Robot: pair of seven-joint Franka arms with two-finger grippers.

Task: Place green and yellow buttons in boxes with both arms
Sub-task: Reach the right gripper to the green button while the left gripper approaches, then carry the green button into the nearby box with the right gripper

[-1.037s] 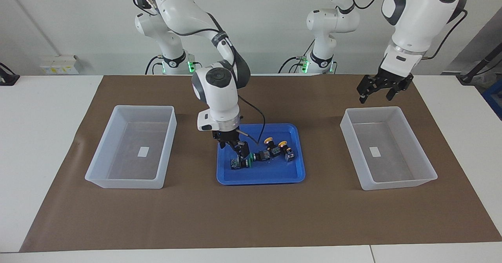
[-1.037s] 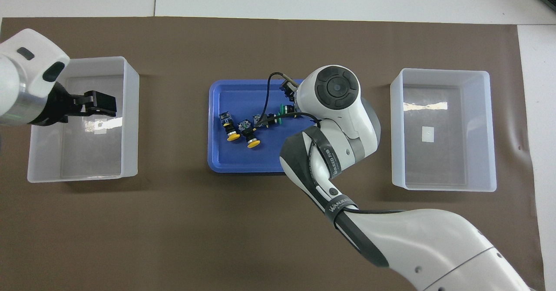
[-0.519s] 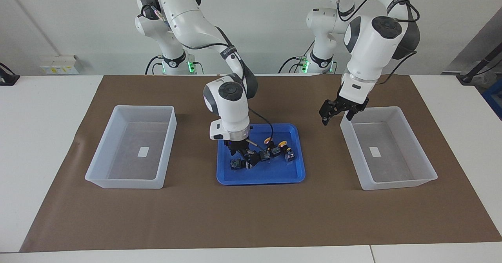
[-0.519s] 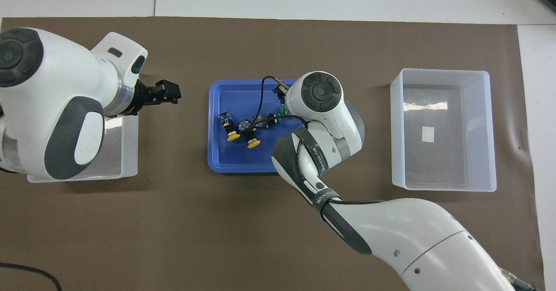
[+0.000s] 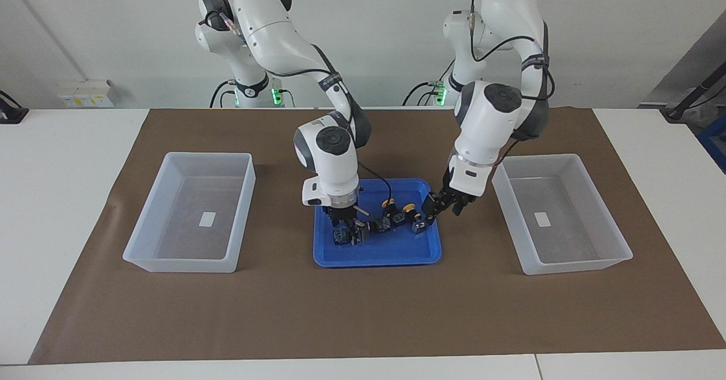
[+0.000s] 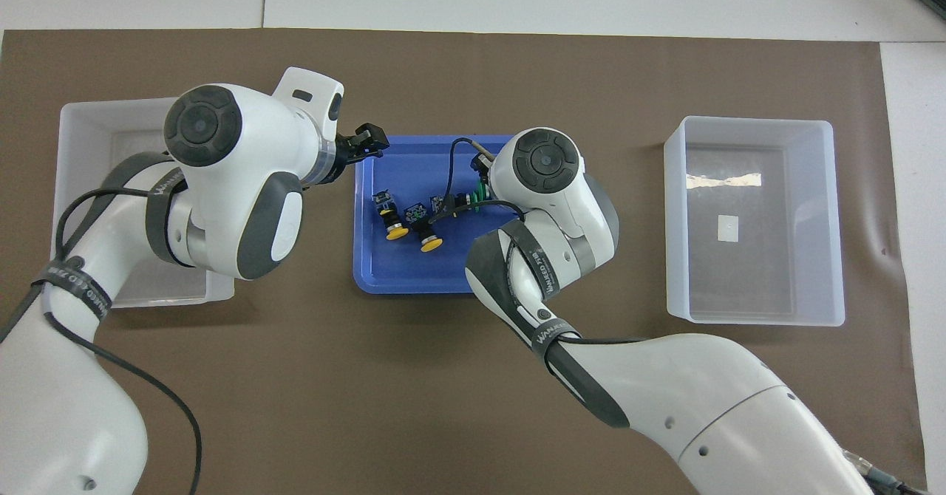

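Both tools — left tool [image 5: 441, 210], right tool [image 5: 346, 228] — over blue tray [image 5: 377, 255]

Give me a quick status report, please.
Right gripper down among green buttons in blue tray. Left gripper over tray edge. Both boxes empty.

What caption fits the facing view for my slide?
Both grippers, right and left, low at the blue tray of push buttons; both bins unfilled.

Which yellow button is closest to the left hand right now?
The yellow button at the row's end, by the blue tray's rim toward the left arm's end, where the left hand hangs. The other yellow button lies deeper in the row.
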